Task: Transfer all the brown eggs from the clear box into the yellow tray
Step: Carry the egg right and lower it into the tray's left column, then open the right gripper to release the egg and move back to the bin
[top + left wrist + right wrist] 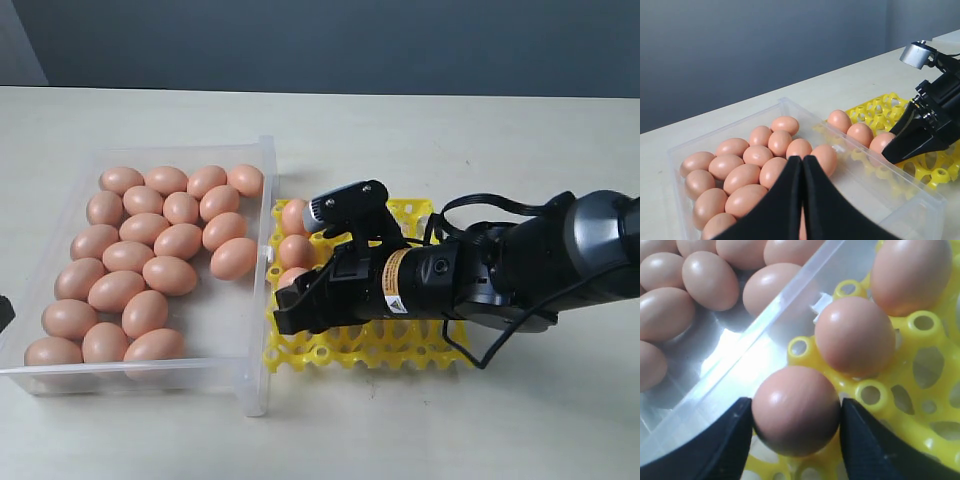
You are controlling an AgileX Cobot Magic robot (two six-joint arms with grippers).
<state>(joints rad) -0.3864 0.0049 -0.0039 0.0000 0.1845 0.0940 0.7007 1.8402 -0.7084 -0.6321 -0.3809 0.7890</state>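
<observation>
Your right gripper is gripping one brown egg. Its fingers are pressing on either side of the egg's widest part. The egg is sitting low over a cup of the yellow tray, in the row nearest the clear box. Two more eggs are resting in cups just beside it along that row. The rest of the brown eggs are lying in the box on the worktop, loosely packed and touching one another. Your left gripper is hanging above the box with its fingers pressed together on nothing.

By my judgement you are handling light, rigid, thin-shelled things that are likelier to crack under pressure than to give. The matte shell is probably offering some friction, but the rounded shape is inviting a slip toward either end. You should be taking each egg across its middle and squeezing only enough to lift it. In the box the neighbours are crowding the fingers, so an egg on the outside of the cluster is looking like the easier pick.
</observation>
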